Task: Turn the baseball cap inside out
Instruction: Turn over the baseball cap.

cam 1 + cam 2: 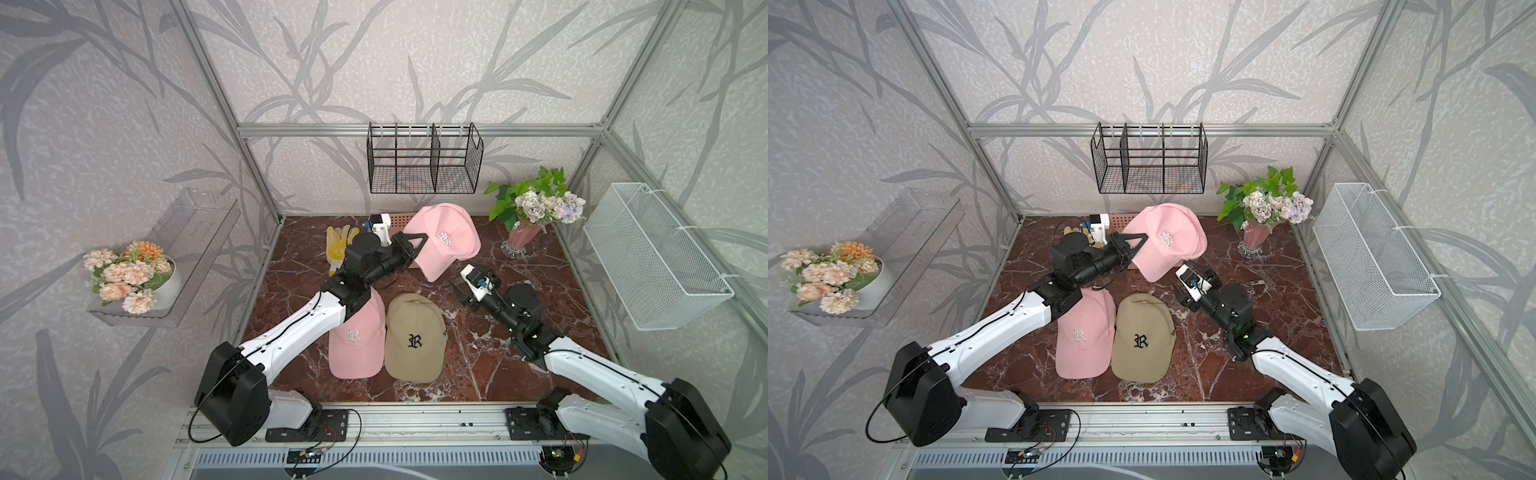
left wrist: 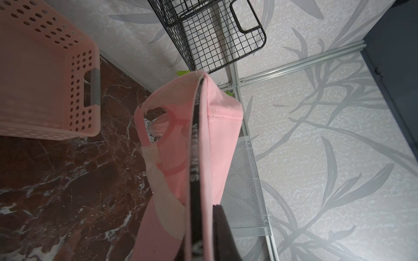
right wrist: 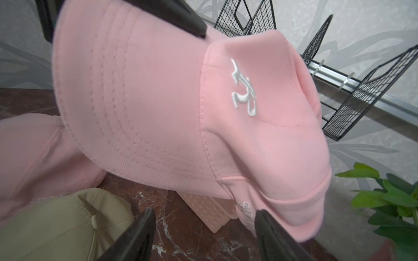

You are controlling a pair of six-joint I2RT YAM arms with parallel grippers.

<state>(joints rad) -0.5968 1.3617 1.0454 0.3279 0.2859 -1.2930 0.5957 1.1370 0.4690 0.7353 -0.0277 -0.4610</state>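
The left arm (image 1: 291,328) stretches from the near left base diagonally toward the far middle. The left gripper (image 1: 420,242) is pinched tight on the edge of the raised pink cap (image 1: 446,239). The right arm (image 1: 598,370) reaches from the near right base toward the centre, lower down. The right gripper (image 3: 203,239) points far-left with its jaws spread apart, gripping nothing.
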